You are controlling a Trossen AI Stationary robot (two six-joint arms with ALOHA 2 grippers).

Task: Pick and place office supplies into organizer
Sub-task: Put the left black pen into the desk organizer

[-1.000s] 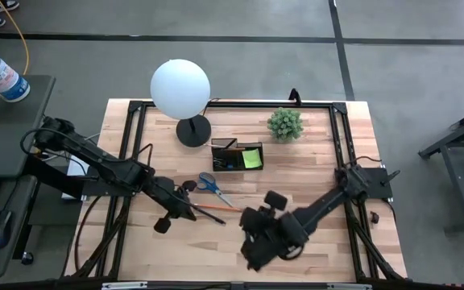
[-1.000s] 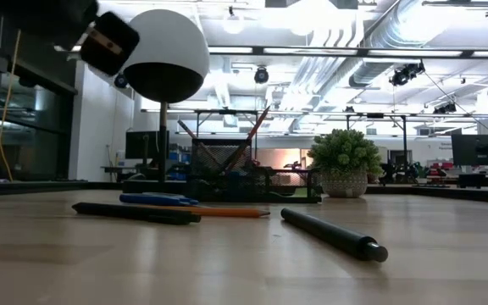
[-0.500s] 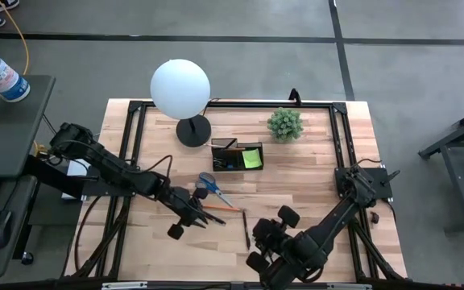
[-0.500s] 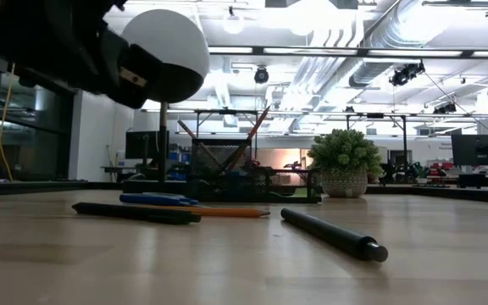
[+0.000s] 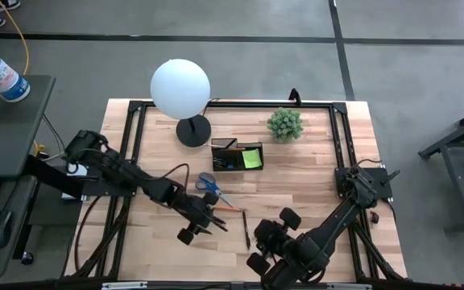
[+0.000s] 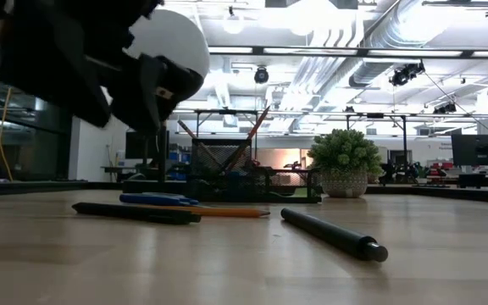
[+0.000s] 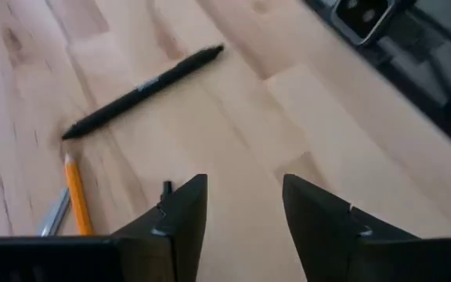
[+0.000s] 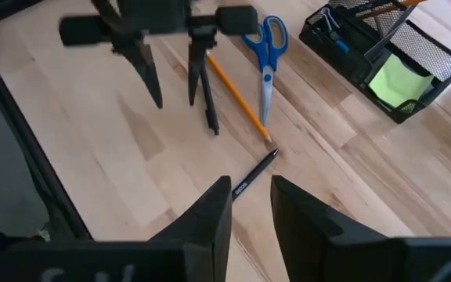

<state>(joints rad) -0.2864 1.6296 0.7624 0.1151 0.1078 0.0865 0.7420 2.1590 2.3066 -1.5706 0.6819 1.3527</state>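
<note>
With my left end effector (image 5: 202, 223) spread apart just beside the small blue-handled scissors (image 5: 209, 185), I'd pinch the light, stiff, roll-prone slim black pen (image 5: 208, 215) mid-barrel.

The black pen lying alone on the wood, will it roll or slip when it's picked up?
The black pen looks slim, round and smooth, so a nudge would probably roll it. It lies flat on the table, leaving little to grip. It looks stiff and probably light.
</note>
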